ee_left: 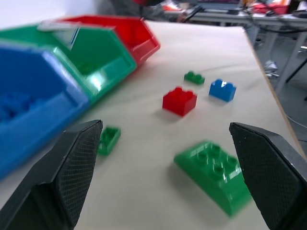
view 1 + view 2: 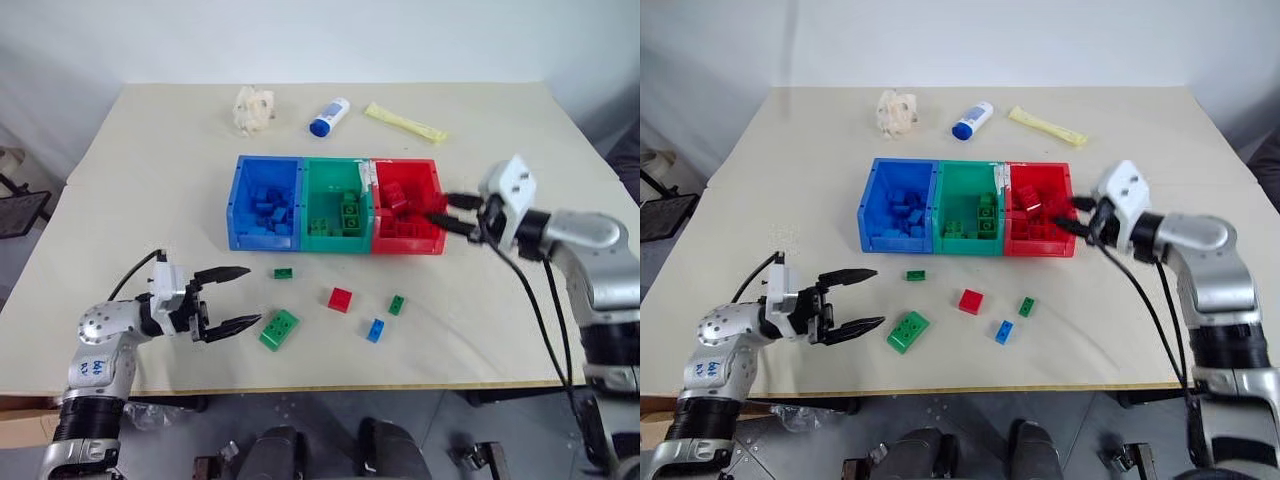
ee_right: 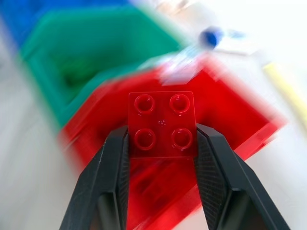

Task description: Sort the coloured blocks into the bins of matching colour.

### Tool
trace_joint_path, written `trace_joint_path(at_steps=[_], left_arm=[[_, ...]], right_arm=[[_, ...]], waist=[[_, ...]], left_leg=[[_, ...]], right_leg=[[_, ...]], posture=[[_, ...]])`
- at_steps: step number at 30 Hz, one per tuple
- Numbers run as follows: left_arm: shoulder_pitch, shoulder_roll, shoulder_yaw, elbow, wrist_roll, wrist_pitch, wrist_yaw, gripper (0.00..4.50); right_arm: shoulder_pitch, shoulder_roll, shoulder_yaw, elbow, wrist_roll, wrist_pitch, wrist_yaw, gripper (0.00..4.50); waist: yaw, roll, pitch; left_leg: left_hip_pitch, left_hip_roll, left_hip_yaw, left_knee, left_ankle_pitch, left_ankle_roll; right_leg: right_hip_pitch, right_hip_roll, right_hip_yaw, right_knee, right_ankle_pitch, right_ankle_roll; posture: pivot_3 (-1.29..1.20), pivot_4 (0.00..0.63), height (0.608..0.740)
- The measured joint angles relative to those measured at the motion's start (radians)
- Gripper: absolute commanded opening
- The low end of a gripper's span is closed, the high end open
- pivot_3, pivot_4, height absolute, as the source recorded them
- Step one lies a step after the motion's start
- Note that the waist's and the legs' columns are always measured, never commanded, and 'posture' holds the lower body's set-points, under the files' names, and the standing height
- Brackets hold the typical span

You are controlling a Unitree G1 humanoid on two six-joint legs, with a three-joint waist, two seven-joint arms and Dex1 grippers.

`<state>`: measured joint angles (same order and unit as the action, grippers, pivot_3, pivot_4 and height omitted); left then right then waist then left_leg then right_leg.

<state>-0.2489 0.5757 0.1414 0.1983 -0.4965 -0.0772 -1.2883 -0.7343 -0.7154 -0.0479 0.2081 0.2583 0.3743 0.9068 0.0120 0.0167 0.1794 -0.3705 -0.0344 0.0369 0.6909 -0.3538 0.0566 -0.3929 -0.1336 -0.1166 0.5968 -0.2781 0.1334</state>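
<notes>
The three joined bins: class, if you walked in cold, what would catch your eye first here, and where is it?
The blue, green and red bins sit mid-table, each already holding bricks of its own colour. At the red bin's outer edge the right pincer is shut on a red brick. Nearer the robot, five loose bricks lie on the table, and the open left pincer points at the large green brick.

Scanning for anything readable: on my left arm's casing [image 2: 93,368], lower left of the head view, there's a small sticker with blue handwritten marks, too small to make out. The bottle [image 2: 329,116] at the upper middle carries no print I can read. Nothing else bears text.
</notes>
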Motion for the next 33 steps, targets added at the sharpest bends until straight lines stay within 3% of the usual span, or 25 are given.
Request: trace_joint_path(at_steps=[1, 8, 9, 17, 26, 33], left_arm=[[-0.004, 0.000, -0.004, 0.010, 0.001, 0.000, -0.006, 4.50], [-0.077, -0.007, -0.030, 0.095, 0.019, -0.027, -0.059, 4.50], [-0.088, -0.008, -0.032, 0.107, 0.022, -0.032, -0.067, 4.50], [-0.149, -0.009, -0.036, 0.217, 0.033, -0.071, -0.113, 4.50], [-0.194, -0.012, -0.047, 0.289, 0.042, -0.108, -0.174, 4.50], [-0.215, -0.006, -0.050, 0.337, 0.059, -0.139, -0.211, 4.50]], right_arm=[[-0.022, 0.009, 0.006, 0.034, -0.010, 0.001, -0.006, 2.17], [-0.066, 0.078, 0.048, 0.151, -0.057, -0.050, -0.018, 4.34], [-0.066, 0.078, 0.047, 0.146, -0.057, -0.052, -0.017, 4.47], [0.014, 0.040, 0.039, -0.015, -0.019, -0.044, 0.049, 4.47], [0.382, -0.177, -0.070, -0.286, 0.094, -0.036, 0.238, 4.47], [0.672, -0.328, -0.249, -0.329, 0.107, -0.062, 0.348, 4.47]], waist=[[-0.001, 0.000, 0.000], [-0.014, 0.000, 0.000], [-0.015, 0.000, 0.000], [-0.012, 0.000, 0.000], [0.005, 0.000, 0.000], [0.015, -0.001, 0.001]], left_leg=[[0.000, 0.000, 0.000, 0.000, 0.000, 0.000], [-0.002, -0.001, 0.000, -0.001, 0.000, 0.000], [-0.002, 0.000, 0.000, 0.000, 0.000, 0.000], [-0.002, -0.001, -0.001, 0.001, 0.000, 0.001], [-0.002, -0.001, 0.000, 0.002, 0.000, 0.002], [-0.001, -0.001, 0.001, 0.003, 0.000, 0.002]], right_leg=[[0.000, 0.000, 0.000, 0.000, 0.000, 0.000], [-0.001, 0.000, -0.003, 0.001, 0.000, 0.000], [-0.001, 0.000, -0.003, 0.001, 0.000, 0.000], [-0.001, -0.001, -0.003, 0.002, 0.000, 0.000], [0.000, -0.001, -0.003, 0.002, 0.000, 0.001], [0.001, -0.001, -0.003, 0.001, 0.000, 0.001]], posture=[[0.00, 0.150, 0.740], [0.00, 0.150, 0.740], [0.00, 0.150, 0.740], [0.00, 0.150, 0.740], [0.00, 0.150, 0.740], [0.00, 0.150, 0.740]])
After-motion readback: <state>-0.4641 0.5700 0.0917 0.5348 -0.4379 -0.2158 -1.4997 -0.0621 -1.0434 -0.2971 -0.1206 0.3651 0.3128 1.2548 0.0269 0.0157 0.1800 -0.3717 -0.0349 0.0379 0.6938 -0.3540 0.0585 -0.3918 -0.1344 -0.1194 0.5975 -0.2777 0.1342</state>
